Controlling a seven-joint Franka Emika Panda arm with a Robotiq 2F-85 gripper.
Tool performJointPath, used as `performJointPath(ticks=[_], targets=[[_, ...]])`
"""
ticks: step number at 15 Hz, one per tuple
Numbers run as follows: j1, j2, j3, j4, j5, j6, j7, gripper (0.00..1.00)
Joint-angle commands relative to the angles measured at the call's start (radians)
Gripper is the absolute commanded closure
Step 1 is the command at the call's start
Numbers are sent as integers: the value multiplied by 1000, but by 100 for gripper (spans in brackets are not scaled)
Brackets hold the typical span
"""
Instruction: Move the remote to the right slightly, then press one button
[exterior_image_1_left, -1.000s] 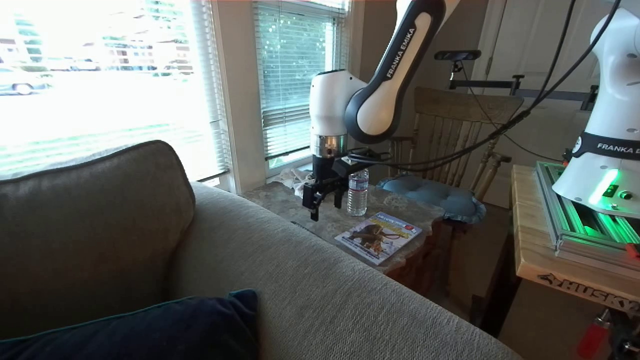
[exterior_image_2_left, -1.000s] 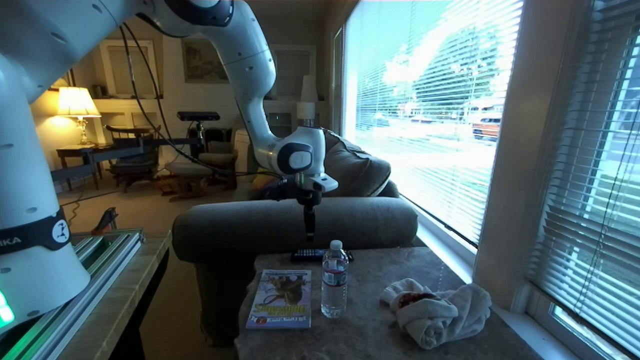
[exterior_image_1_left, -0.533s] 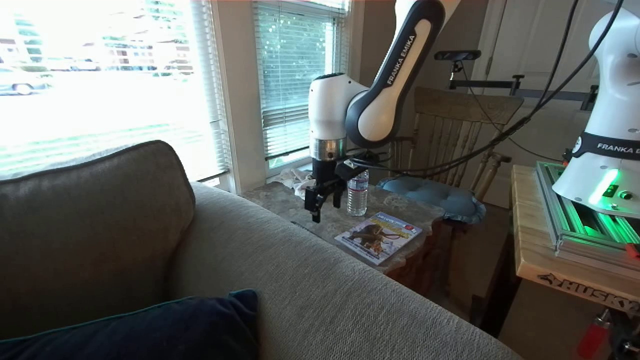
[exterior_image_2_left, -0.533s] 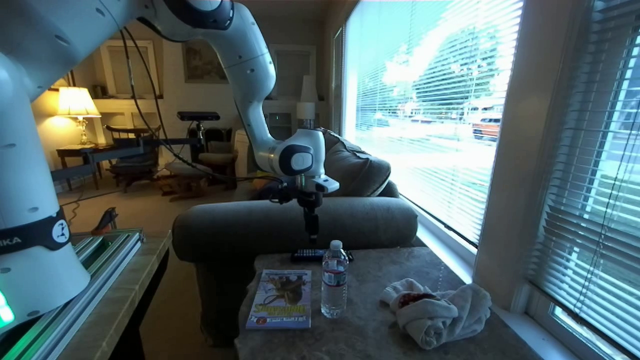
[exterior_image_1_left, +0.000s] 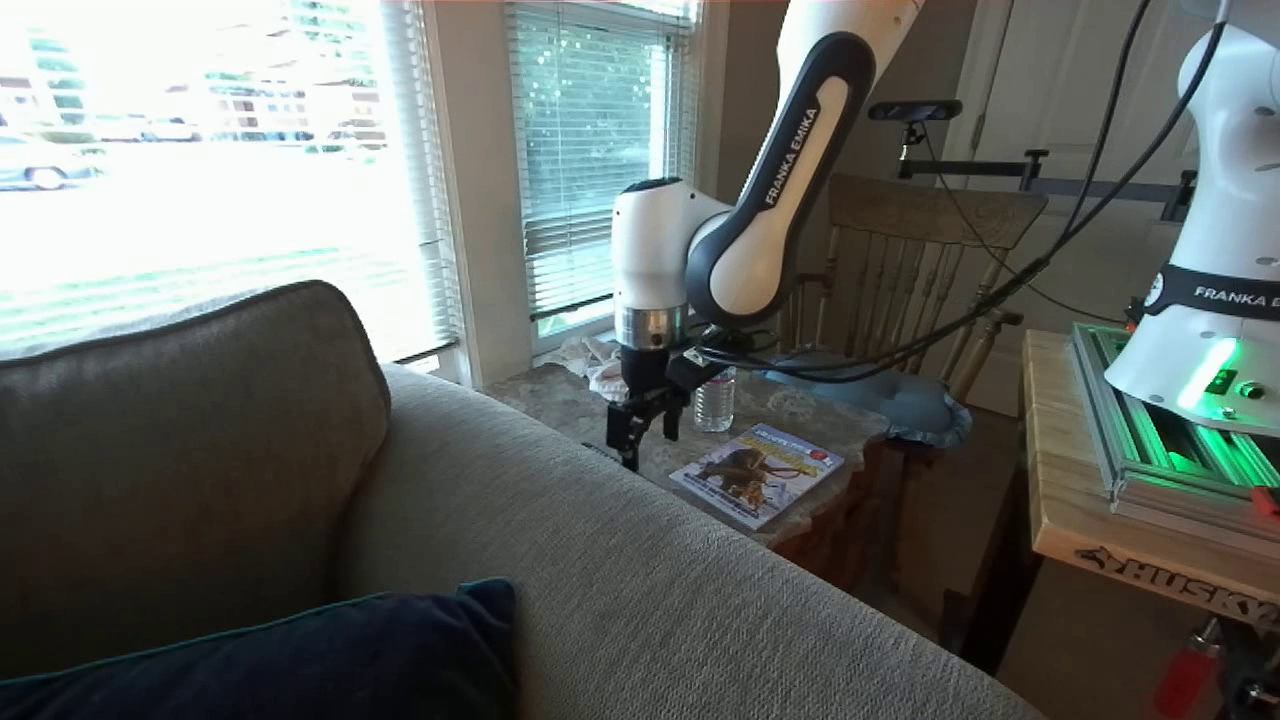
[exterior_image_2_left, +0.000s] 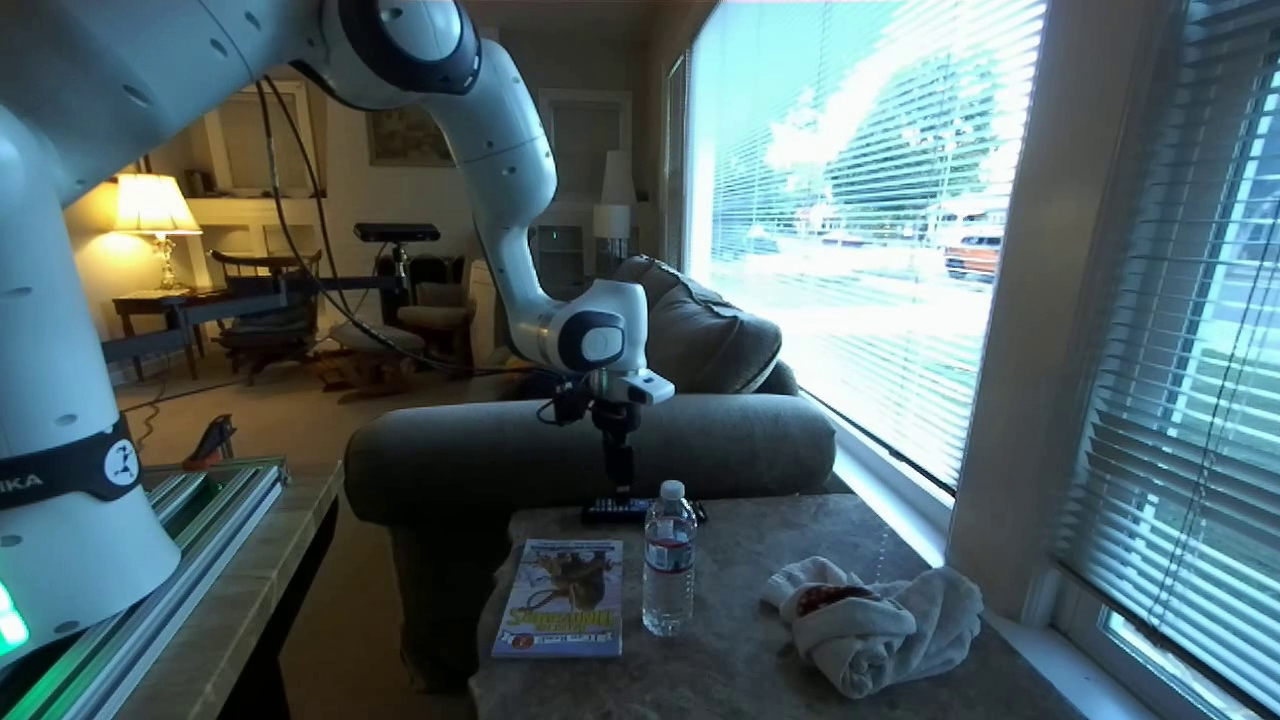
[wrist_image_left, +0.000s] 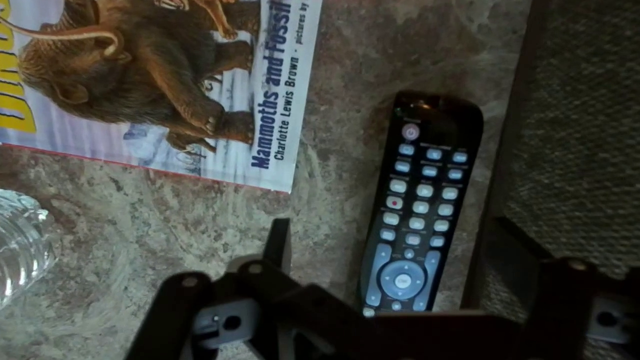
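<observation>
The remote (wrist_image_left: 425, 200) is a slim black bar with several pale buttons and a round blue pad. It lies face up on the stone-topped table (wrist_image_left: 345, 65) near the sofa side, and its lower end is hidden behind the gripper in the wrist view. It shows in an exterior view (exterior_image_2_left: 612, 512), partly behind the bottle, and only as a dark sliver in an exterior view (exterior_image_1_left: 597, 449). My gripper (wrist_image_left: 400, 240) is open and empty, pointing down just above the remote, its fingers apart on either side of it. The gripper also shows in both exterior views (exterior_image_1_left: 650, 450) (exterior_image_2_left: 620, 482).
A clear water bottle (exterior_image_2_left: 668, 580) stands near the remote. A colourful magazine (exterior_image_2_left: 560, 600) lies beside the bottle. A bunched white cloth (exterior_image_2_left: 880, 630) lies by the window. The sofa arm (exterior_image_1_left: 620, 560) rises along the table edge right next to the remote.
My gripper has come down over the remote and is lower in both exterior views. The remote, bottle, magazine and cloth have not moved.
</observation>
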Motion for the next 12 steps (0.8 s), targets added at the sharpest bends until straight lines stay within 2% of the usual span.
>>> performJointPath(ticks=[1, 7, 12], targets=[[-11, 67, 18, 69, 28, 42, -25, 0], [-24, 136, 42, 132, 44, 87, -47, 0], [-18, 168, 36, 167, 43, 88, -63, 0]])
